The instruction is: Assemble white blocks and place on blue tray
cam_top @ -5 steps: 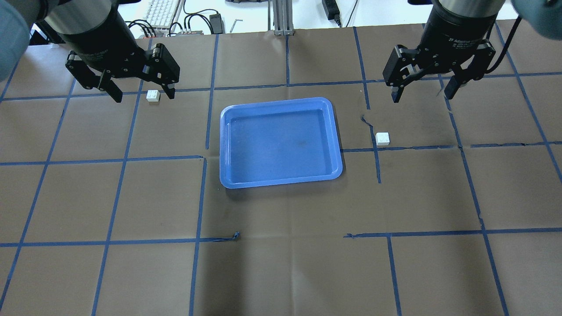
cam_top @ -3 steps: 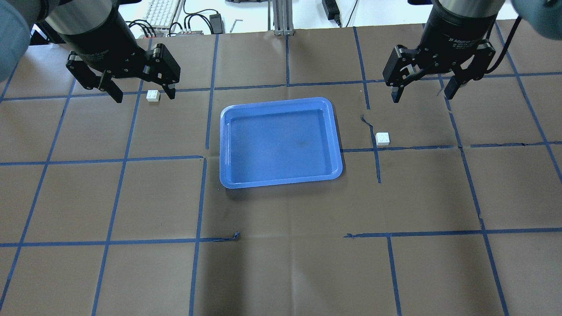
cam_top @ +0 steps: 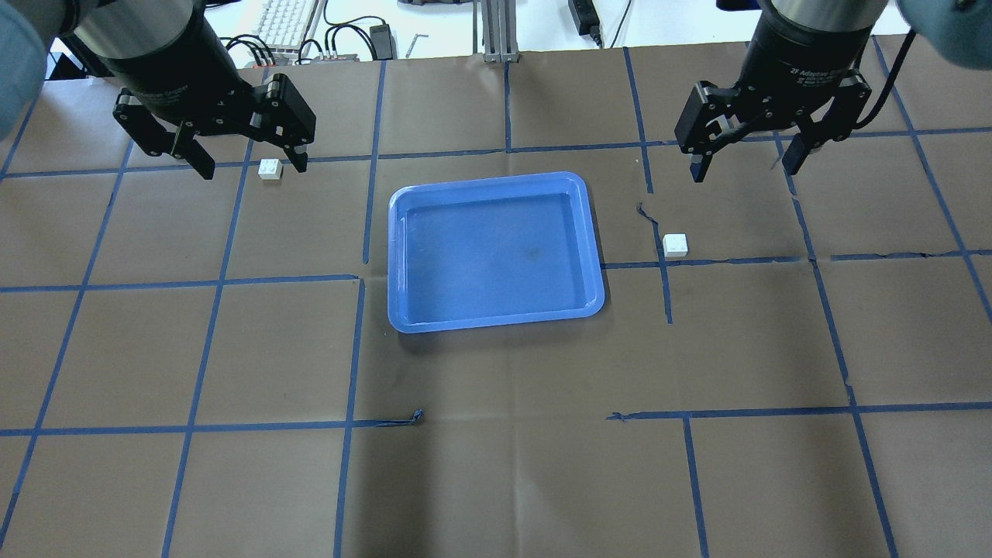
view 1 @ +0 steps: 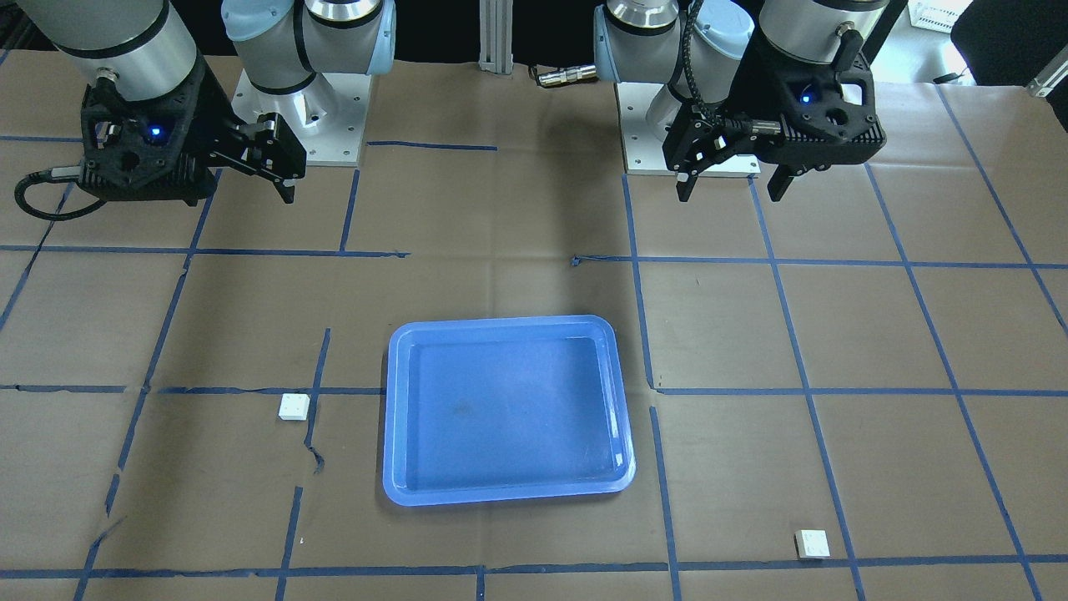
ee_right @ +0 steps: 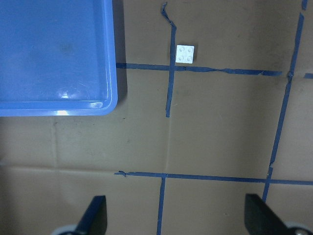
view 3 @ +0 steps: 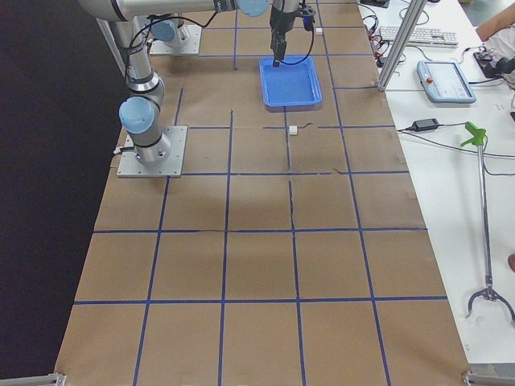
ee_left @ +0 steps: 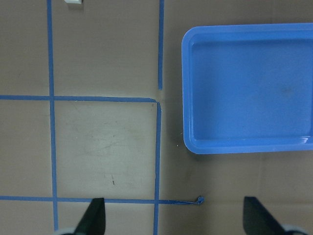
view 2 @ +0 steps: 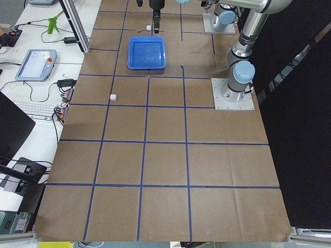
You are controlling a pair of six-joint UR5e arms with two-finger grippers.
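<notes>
Front view: 1 small white studded plastic brick lies left-arm side of the large shallow blue plastic tray, its twin brick right-arm side. Overhead: left gripper and right gripper hang wide open, empty. Wrist views: each brick ahead of its nearer gripper.

White block cut by top edge, left wrist view; blue tray cut by right edge.
</notes>
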